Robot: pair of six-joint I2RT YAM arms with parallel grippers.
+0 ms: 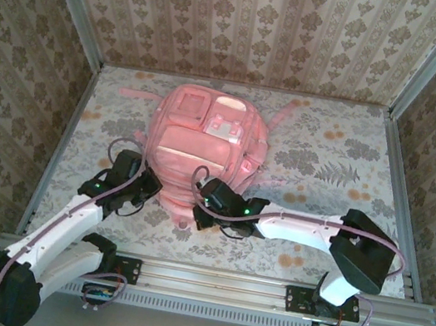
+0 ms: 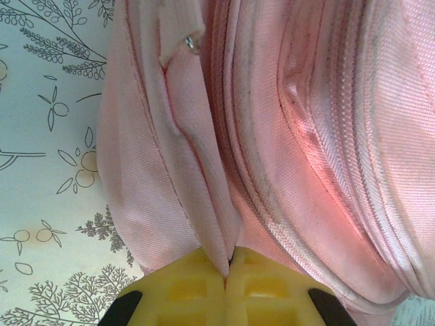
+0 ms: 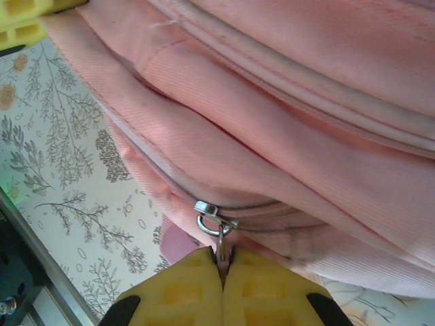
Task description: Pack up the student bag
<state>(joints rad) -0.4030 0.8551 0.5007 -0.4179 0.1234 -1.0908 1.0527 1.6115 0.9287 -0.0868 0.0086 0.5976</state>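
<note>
Student bag [image 1: 204, 148]: lies flat in the middle of the table, front pockets up, its top toward 12 o'clock and its bottom edge toward the arms at 6 o'clock
Left gripper [image 1: 149, 187]: at the bag's 7 o'clock corner; the left wrist camera shows the yellow fingers [image 2: 228, 272] pressed together, with a thin fold of the bag's pink fabric [image 2: 204, 204] pinched between them
Right gripper [image 1: 198, 202]: at the bag's 6 o'clock edge, just beside the other one; in the right wrist view its yellow fingers [image 3: 223, 261] are closed on the tab of a zipper pull
Zipper pull [image 3: 214, 219]: small and silvery, at the end of a curved zip line, directly at 12 o'clock from the closed fingertips
Metal ring [image 2: 192, 43]: a tiny shiny piece on a fabric flap, toward 12 o'clock in the left wrist view
Straps [image 1: 137, 95]: pale pink, one trailing out at 10 o'clock from the bag, another [image 1: 281, 115] at 2 o'clock
Table cover [image 1: 327, 165]: pale cloth with a leaf and flower print, bare at 3 o'clock from the bag
Walls [image 1: 251, 25]: patterned wallpaper boxing in the table at 9, 12 and 3 o'clock
In the way: both wrists and their cables [image 1: 198, 178] lie over the corners of the bag's lower edge and hide them from above
</note>
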